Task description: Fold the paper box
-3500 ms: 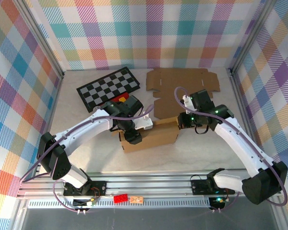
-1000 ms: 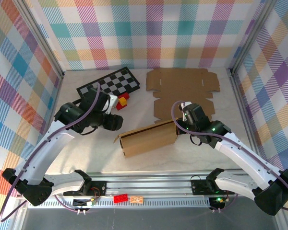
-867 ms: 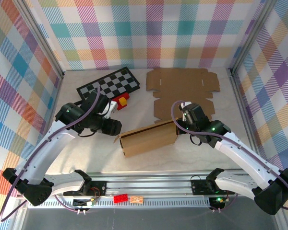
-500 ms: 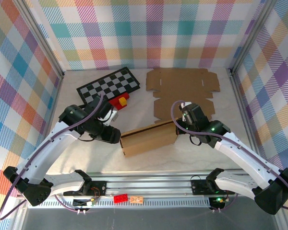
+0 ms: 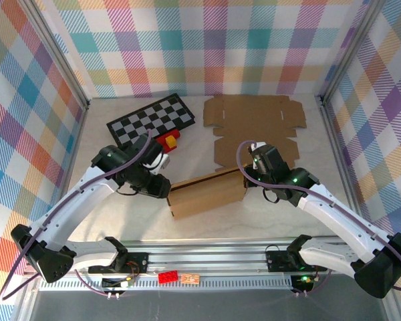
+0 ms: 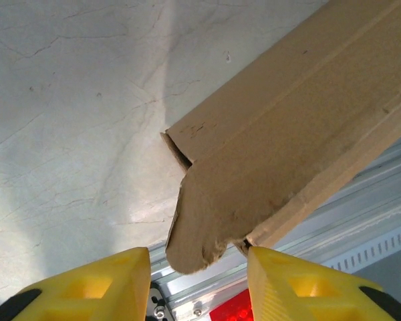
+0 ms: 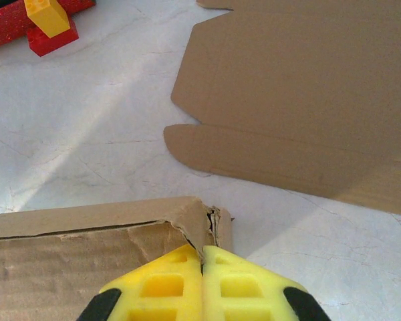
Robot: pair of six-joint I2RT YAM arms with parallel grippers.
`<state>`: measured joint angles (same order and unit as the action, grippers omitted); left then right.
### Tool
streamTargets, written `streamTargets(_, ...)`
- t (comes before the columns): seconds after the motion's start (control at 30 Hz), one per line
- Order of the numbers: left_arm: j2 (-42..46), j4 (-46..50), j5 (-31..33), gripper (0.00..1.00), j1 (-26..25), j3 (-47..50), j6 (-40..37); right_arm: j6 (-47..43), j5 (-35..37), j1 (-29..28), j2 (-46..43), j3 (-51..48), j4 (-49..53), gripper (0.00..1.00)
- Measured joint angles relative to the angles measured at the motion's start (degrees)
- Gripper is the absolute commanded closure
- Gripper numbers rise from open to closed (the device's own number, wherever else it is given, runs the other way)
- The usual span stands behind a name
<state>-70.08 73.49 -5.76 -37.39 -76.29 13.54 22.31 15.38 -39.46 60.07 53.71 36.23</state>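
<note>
- The right pincer (image 7: pixel 202 257) is clenched on the paper box (image 7: pixel 87 227) at a ragged top corner, seemingly to anchor it; the box sits just under this pincer on the counter (image 7: pixel 107 127).
- The left pincer (image 6: pixel 195 261) is released, its fingers straddling the box's loose end flap (image 6: pixel 200 221), likely ready to tuck it in.
- A flat cardboard sheet (image 7: pixel 307 100) lies near, ahead of the right pincer; bare counter beyond the left pincer gives swinging room.
</note>
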Motion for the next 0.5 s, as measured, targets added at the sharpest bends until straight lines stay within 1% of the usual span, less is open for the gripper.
streamTargets(0.23,-0.39,-1.18,0.28,0.77,-0.04,1.01,0.83,0.44,0.07,0.00,0.00,0.00,0.00,1.00)
streamTargets(0.5,-0.50,-1.66,0.26,0.83,-0.04,1.62,1.88,1.31,0.90,-0.76,0.24,0.00,-0.17,1.00)
